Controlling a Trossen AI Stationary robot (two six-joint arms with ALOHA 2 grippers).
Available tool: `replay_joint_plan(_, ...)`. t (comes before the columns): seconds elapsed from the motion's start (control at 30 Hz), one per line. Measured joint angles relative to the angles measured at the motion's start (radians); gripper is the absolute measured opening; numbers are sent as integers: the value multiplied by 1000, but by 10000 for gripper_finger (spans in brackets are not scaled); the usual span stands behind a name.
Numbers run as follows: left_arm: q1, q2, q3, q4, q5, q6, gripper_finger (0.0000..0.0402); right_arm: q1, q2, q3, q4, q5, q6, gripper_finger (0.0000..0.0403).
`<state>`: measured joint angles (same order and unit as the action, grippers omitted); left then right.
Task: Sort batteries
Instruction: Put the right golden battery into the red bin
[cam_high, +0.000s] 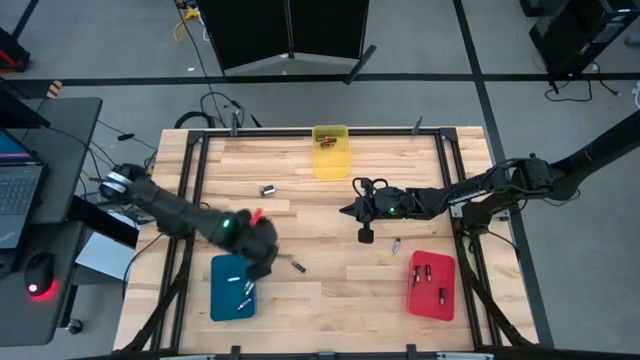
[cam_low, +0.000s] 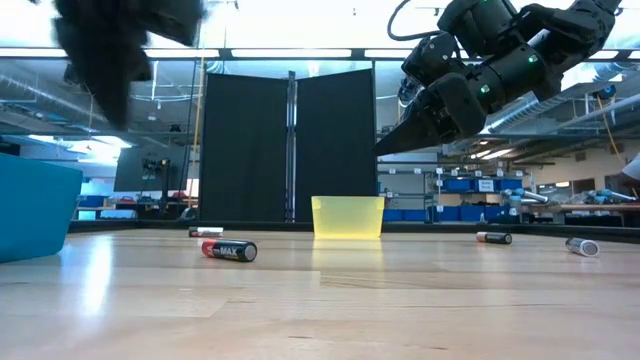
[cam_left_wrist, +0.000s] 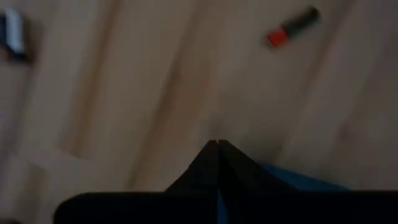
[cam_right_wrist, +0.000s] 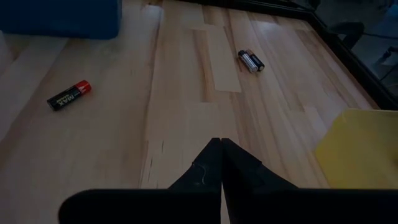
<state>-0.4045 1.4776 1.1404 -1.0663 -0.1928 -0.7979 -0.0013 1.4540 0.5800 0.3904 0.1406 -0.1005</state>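
My left gripper (cam_high: 268, 252) is shut and empty above the far right corner of the blue tray (cam_high: 230, 288), which holds a few batteries (cam_high: 247, 291). A dark battery with a red end (cam_high: 297, 266) lies flat on the table just right of it and shows in the left wrist view (cam_left_wrist: 293, 26). My right gripper (cam_high: 346, 210) is shut and empty, raised over the table's middle and pointing left. In its wrist view (cam_right_wrist: 221, 143) the same battery (cam_right_wrist: 68, 94) and a silvery pair (cam_right_wrist: 251, 60) lie on the wood.
A yellow tray (cam_high: 331, 152) at the far edge holds a couple of batteries. A red tray (cam_high: 432, 285) at the near right holds several. A loose battery (cam_high: 397, 243) lies near the red tray, and the silvery pair (cam_high: 268, 189) lies at the far left. A black frame rims the table.
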Motion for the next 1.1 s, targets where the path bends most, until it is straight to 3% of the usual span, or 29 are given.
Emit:
replay_joint_plan(0.3, 405, 0, 0, 126, 90, 511, 4, 0, 0, 0, -10, 0, -1, 12)
replay_joint_plan(0.47, 581, 0, 0, 350, 149, 698, 4, -13, -17, 0, -153, 79, 76, 12)
replay_joint_plan(0.63, 668, -1, -34, 699, 217, 830, 4, -55, -65, 0, -413, 97, 316, 13)
replay_joint_plan(0.87, 747, 10, -243, 1310, 422, 872, 4, -66, -125, 44, -783, 95, 636, 58)
replay_joint_plan(0.97, 753, 9, -314, 1483, 437, 874, 4, -65, -135, 71, -928, 94, 752, 85)
replay_joint_plan(1.1, 753, 9, -380, 1583, 440, 873, 5, -65, -126, 77, -1037, 90, 868, 119)
